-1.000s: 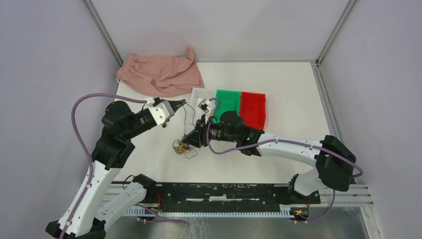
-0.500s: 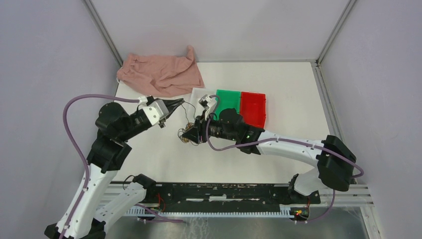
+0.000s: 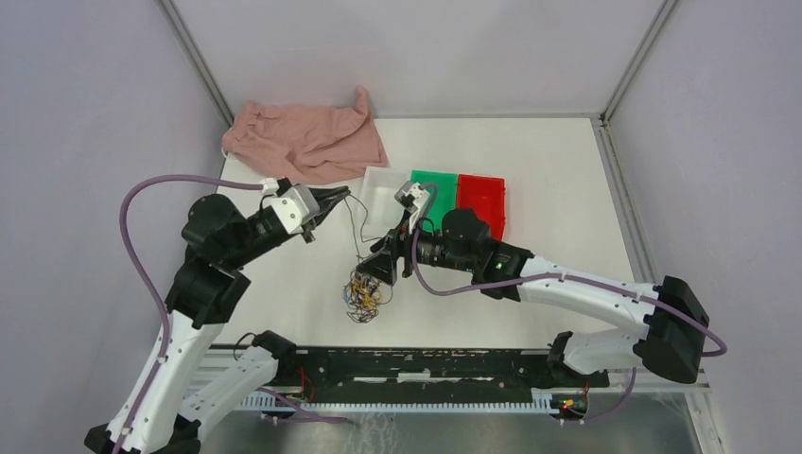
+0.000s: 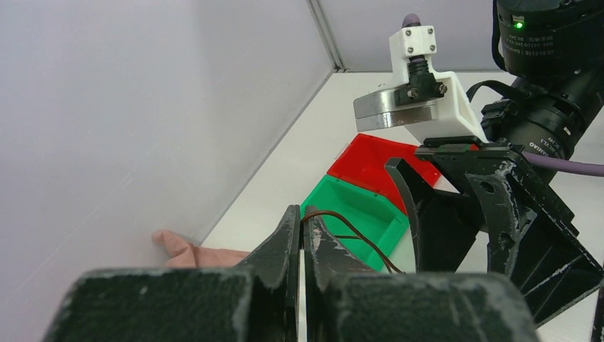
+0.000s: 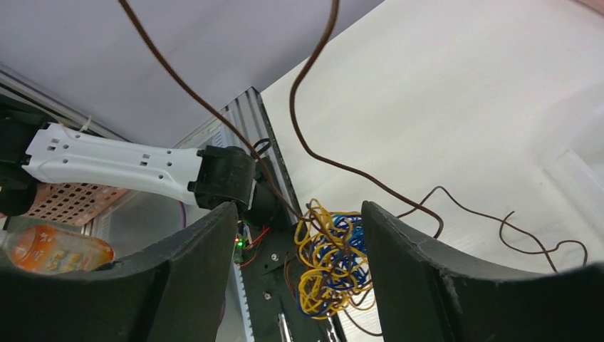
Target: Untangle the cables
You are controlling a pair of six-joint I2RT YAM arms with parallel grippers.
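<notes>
- The cables (image 3: 362, 296) hang as one bunch above the tabletop (image 3: 558, 170), to the near left of the green bin (image 3: 433, 192) and well apart from it. Yellow and blue loops are wound tightly through each other, so the main knot is not yet undone.
- One brown strand (image 5: 292, 107) stands partly free. It climbs out of the bunch toward a spot left of the green bin, but its lower end runs back into the loops.
- The left tool (image 3: 333, 200), raised off the tabletop to the left of the green bin, is pinched tight on the upper end of that brown strand.
- The right tool (image 3: 376, 272) sits between the green bin and the bunch, just above the bunch. Its jaws are spread wide and hold nothing. In its wrist view the loops show in the gap below.
- By my reading the job is at an early stage, with no colour fully separated. What is left is to pin the bunch down, draw the brown strand clear, then part yellow from blue.
</notes>
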